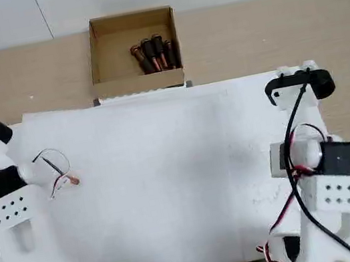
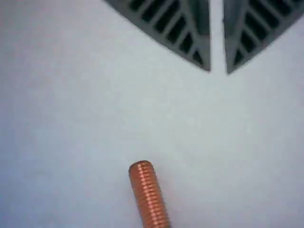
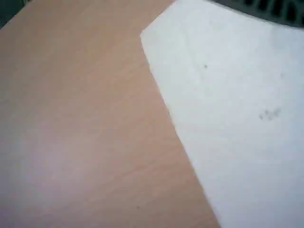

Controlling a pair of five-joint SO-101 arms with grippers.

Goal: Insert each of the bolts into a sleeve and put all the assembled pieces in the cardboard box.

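Observation:
A copper threaded bolt [image 2: 148,195] lies loose on the white mat [image 2: 71,95], a short way from my left gripper [image 2: 218,70]. Its grey ribbed fingers [image 2: 185,33] stand shut with only a thin slit between them and nothing held. From above, the same bolt [image 1: 74,181] rests beside the left arm [image 1: 5,185] near the mat's left edge. The cardboard box [image 1: 106,48] stands at the back centre and holds several copper assembled pieces [image 1: 156,54]. My right gripper [image 1: 299,86] is folded back at the mat's far right corner.
The white mat [image 1: 183,177] covers most of the wooden table [image 1: 245,30]. Its corner [image 3: 142,35] meets bare wood [image 3: 71,118] under the right wrist. Loose wires [image 1: 52,167] curl beside the left arm.

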